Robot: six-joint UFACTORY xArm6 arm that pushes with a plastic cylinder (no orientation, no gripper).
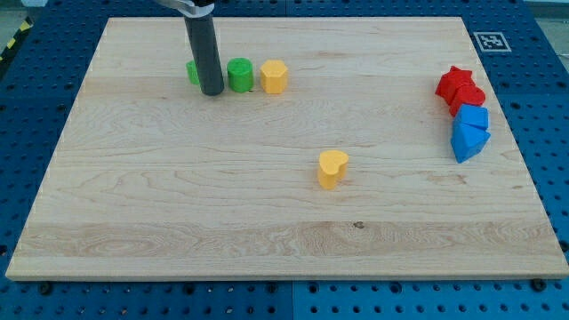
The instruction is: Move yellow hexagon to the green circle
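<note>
The yellow hexagon (274, 76) stands near the view's top, left of centre, touching or almost touching the right side of the green circle (240, 74). My tip (212, 92) rests on the board just left of the green circle. A second green block (192, 72) is partly hidden behind the rod, on its left; its shape cannot be made out. The rod comes down from the view's top edge.
A yellow heart-shaped block (332, 168) sits near the board's middle. At the view's right, a red star (456, 82) and another red block (469, 97) sit above two blue blocks (474, 118) (466, 142). The wooden board (178, 204) lies on a blue perforated table.
</note>
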